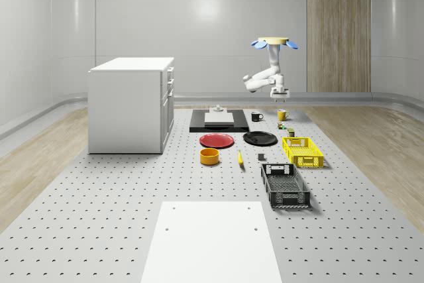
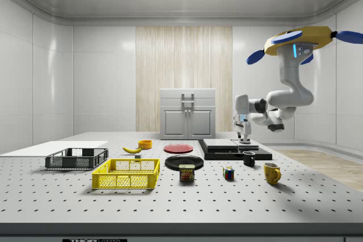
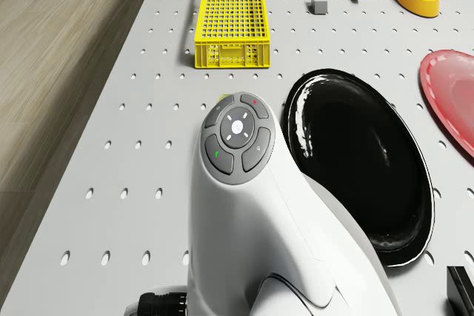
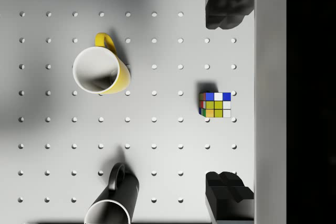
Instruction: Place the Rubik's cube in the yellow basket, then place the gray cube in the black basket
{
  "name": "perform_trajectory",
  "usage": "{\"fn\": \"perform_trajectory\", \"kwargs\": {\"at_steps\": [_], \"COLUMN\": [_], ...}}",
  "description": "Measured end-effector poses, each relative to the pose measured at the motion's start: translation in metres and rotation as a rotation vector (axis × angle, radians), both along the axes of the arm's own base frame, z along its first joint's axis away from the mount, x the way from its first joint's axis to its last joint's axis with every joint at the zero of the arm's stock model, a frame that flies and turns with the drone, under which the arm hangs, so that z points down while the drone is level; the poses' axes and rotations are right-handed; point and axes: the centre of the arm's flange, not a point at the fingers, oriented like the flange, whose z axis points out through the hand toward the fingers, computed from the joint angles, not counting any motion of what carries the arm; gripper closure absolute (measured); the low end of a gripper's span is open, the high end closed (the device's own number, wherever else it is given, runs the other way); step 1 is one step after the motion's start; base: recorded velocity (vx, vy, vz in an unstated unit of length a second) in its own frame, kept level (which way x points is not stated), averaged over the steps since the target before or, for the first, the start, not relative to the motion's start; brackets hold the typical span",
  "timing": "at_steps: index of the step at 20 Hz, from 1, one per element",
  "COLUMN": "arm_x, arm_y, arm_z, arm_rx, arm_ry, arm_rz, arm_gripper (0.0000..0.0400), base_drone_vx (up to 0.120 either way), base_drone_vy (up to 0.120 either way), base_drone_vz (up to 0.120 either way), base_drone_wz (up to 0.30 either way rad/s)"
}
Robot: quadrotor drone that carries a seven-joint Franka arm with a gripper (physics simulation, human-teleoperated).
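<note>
On the perforated gray surface (image 4: 157, 145) I see the Rubik's cube (image 4: 216, 104) between my open pincer (image 4: 227, 98) fingers, drone hovering above; light, rigid, slick, so I'd grip flat opposite faces.

In the drone view, the arm's white link (image 3: 252, 220) covers part of the black plate (image 3: 370, 175) and is cut off at the picture's edge, and a small yellow-green item (image 3: 222, 98) peeping from behind it cannot be identified. The red plate (image 3: 452, 94) is cropped. In the wrist view, the black mug (image 4: 110, 203) is cut off at the edge, and the two fingertips (image 4: 226, 3) are seen only in part. In the whole-scene view, the Rubik's cube (image 1: 281, 125) and the can (image 1: 291, 124) are too small to be told apart clearly. In the side view, the gray cube (image 2: 138, 155) is largely hidden behind the yellow basket (image 2: 126, 181).
</note>
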Motion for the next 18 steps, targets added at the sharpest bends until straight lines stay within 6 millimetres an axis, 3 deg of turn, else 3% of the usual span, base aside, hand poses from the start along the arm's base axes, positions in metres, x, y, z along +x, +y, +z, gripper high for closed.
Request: {"fn": "perform_trajectory", "kwargs": {"at_steps": [9, 12, 18], "arm_x": [0.0, 0.0, 0.0], "arm_y": [-0.0003, -0.0004, -0.0004], "arm_z": [0.0, 0.0, -0.0001], "arm_rx": [-0.003, -0.004, -0.004], "arm_ry": [0.0, 0.0, 0.0], "arm_rz": [0.0, 0.0, 0.0], "arm_gripper": [0.0, 0.0, 0.0], "base_drone_vx": [0.12, 0.12, 0.007], "base_drone_vy": [0.0, -0.12, -0.007], "base_drone_vz": [-0.12, -0.12, -0.12], "base_drone_wz": [0.0, 0.0, 0.0]}}
